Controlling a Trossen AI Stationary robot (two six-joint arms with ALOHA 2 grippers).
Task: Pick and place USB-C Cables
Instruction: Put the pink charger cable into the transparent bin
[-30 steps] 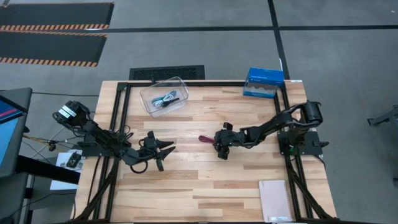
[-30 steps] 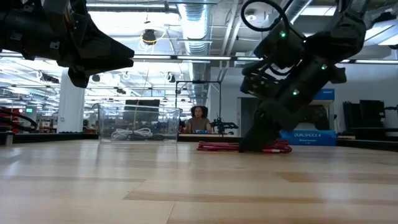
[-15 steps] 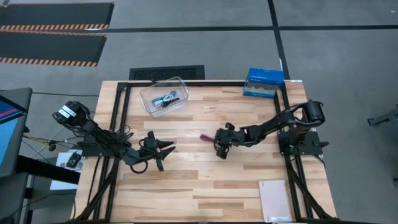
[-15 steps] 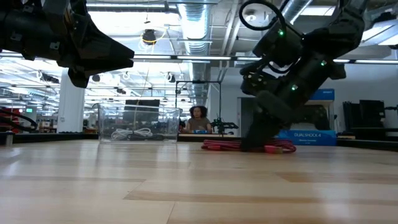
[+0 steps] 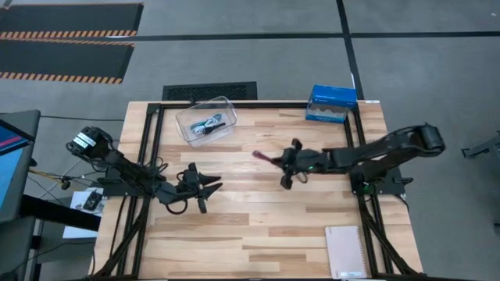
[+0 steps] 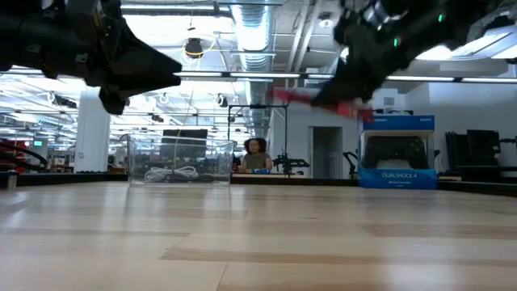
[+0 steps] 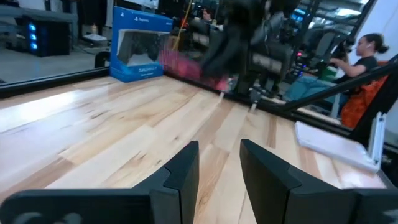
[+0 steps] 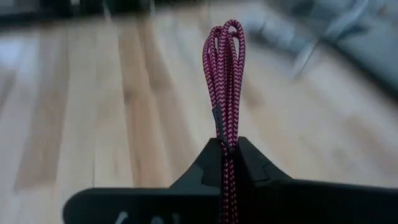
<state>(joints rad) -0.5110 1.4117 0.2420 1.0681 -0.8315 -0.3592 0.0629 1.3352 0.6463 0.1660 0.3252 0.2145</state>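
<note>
Table: R pincer grips maroon cable.

Maroon-red cable, zigzag braided weave, pinched in black right tool. Tabletop pale wood, light and tan planks. Clear bin holding black and white-grey cables. Blue box. Left tool black.

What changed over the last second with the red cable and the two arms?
The right hand shut on the red cable where it lay on the table and lifted it clear; the low view now shows it high in the air. The right arm also stretched out straighter. The left hand stayed hovering over the table's left side, and the clear bin with the other cables stayed put.
</note>
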